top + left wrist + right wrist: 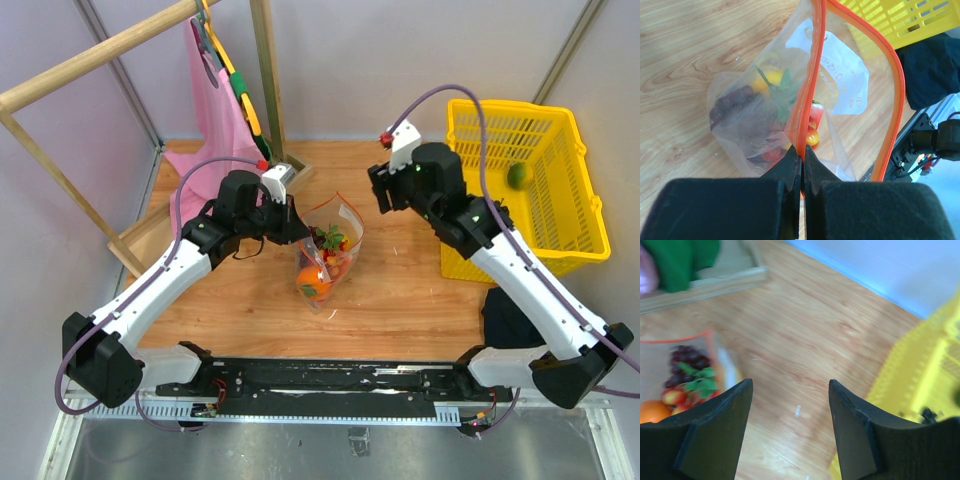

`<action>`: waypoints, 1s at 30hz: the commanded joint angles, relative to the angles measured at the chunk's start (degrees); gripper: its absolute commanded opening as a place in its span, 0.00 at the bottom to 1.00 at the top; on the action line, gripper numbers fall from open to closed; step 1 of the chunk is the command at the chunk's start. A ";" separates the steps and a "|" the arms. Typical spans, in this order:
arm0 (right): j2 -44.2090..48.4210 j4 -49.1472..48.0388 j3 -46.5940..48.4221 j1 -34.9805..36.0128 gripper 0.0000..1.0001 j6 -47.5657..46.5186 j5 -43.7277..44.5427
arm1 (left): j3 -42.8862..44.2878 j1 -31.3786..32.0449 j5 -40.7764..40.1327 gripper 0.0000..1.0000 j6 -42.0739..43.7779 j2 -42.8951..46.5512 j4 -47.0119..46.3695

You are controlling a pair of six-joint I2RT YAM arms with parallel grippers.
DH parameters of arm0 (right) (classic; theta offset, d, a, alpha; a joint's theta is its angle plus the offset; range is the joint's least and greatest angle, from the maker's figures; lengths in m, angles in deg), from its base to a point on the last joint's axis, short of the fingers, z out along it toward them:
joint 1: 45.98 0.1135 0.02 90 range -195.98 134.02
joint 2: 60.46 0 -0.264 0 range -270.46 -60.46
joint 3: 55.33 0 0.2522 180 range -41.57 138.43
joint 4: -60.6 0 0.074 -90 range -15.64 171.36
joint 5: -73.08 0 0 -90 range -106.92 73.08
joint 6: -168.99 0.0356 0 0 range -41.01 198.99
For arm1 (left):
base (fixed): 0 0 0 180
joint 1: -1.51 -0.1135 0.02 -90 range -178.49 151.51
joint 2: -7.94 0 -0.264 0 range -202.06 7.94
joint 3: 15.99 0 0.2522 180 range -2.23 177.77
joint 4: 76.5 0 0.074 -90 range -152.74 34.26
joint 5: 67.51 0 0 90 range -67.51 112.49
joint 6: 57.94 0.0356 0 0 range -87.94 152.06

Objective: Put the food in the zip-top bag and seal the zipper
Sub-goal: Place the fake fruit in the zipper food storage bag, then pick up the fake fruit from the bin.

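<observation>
The clear zip-top bag (328,250) stands in the middle of the table with its mouth open. It holds the purple grapes (686,359), the orange persimmon (314,283) and other red and yellow fruits (812,135). My left gripper (802,150) is shut on the bag's orange-red zipper strip (812,75) and holds that edge up. My right gripper (790,385) is open and empty, above bare table between the bag and the basket. The green lime (517,175) lies in the yellow basket (575,215).
A wooden rack (100,60) with a pink cloth (215,110) stands at the back left. A black cloth (505,315) lies in front of the basket. The arms' black base rail (330,380) runs along the near edge.
</observation>
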 commanded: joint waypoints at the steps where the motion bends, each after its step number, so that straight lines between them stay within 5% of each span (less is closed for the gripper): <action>1: -0.19 6.22 2.39 -8.47 0.65 3.19 4.28 | -0.27 -0.53 1.22 0.00 -0.05 1.54 -1.95; 16: -7.44 3.61 1.50 -42.26 0.73 15.86 -1.90 | -0.27 -0.58 1.38 0.00 0.06 1.40 -1.87; 30: -30.06 1.46 6.26 -54.07 0.75 21.22 -4.26 | -0.33 -0.60 1.58 0.00 0.03 0.74 -1.84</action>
